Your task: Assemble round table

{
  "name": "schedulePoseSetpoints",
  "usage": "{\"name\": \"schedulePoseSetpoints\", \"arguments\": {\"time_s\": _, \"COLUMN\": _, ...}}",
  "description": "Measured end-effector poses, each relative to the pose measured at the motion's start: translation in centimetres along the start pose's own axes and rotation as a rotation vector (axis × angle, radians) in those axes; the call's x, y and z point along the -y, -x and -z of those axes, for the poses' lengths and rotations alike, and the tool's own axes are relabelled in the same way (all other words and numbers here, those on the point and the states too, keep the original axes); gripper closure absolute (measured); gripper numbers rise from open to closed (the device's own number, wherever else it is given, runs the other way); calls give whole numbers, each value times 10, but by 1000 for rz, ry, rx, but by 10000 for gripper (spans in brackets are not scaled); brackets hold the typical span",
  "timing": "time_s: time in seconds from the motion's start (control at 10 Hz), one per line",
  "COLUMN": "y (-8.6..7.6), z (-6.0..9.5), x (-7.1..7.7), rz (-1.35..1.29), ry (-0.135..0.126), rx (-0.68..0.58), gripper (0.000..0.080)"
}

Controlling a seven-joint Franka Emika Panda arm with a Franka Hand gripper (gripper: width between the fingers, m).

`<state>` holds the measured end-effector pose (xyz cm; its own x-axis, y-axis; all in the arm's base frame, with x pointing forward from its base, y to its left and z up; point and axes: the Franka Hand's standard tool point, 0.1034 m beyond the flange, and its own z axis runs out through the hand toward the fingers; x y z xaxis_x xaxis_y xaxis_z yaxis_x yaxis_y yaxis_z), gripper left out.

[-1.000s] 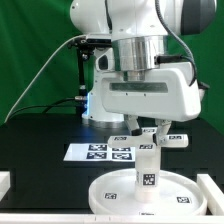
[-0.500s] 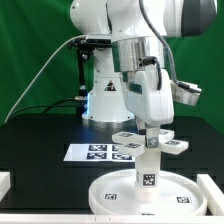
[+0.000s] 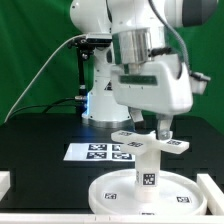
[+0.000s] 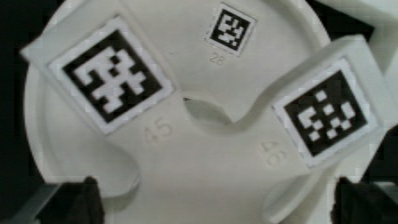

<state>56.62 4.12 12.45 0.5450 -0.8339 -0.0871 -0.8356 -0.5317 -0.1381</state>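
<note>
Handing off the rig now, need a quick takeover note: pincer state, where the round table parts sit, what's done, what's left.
Pincer: above the cross-shaped foot piece in the exterior view; open.
Round disc: flat on the table at the front.
Leg: upright on the disc's middle.
Foot piece: on top of the leg, tags up; the wrist view looks straight down on it.
Marker board: behind the disc.
Done: all three parts stacked.
Left: whether the foot piece is fully tightened cannot be seen; check before pulling the arm away.

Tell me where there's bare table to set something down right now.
The black table is bare on the exterior view's left, between the marker board and the table's edge. The middle is crowded: the round disc carries the upright leg with the cross-shaped foot piece on top, the gripper right above.
</note>
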Motion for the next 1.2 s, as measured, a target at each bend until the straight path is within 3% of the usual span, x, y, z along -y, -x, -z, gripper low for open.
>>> {"name": "schedulePoseSetpoints", "arguments": {"time_s": 0.2, "y": -1, "z": -2, "x": -1, "rz": 286, "ry": 4, "rx": 2, "gripper": 151}}
{"name": "schedulePoseSetpoints", "arguments": {"time_s": 0.6, "y": -1, "z": -2, "x": -1, "rz": 515, "ry": 6, "rx": 1, "gripper": 151}}
{"name": "schedulePoseSetpoints", "arguments": {"time_s": 0.8, "y": -4, "z": -3, "x": 3, "rz": 962, "ry": 79, "rx": -14, "gripper": 151}}
{"name": "schedulePoseSetpoints", "arguments": {"time_s": 0.9, "y": 5, "z": -9, "x": 3, "rz": 1073, "ry": 111, "rx": -10, "gripper": 151}}
{"name": "schedulePoseSetpoints", "arguments": {"time_s": 1.2, "y": 3, "z": -10, "x": 2, "rz": 1078, "ry": 109, "rx": -7, "gripper": 151}}
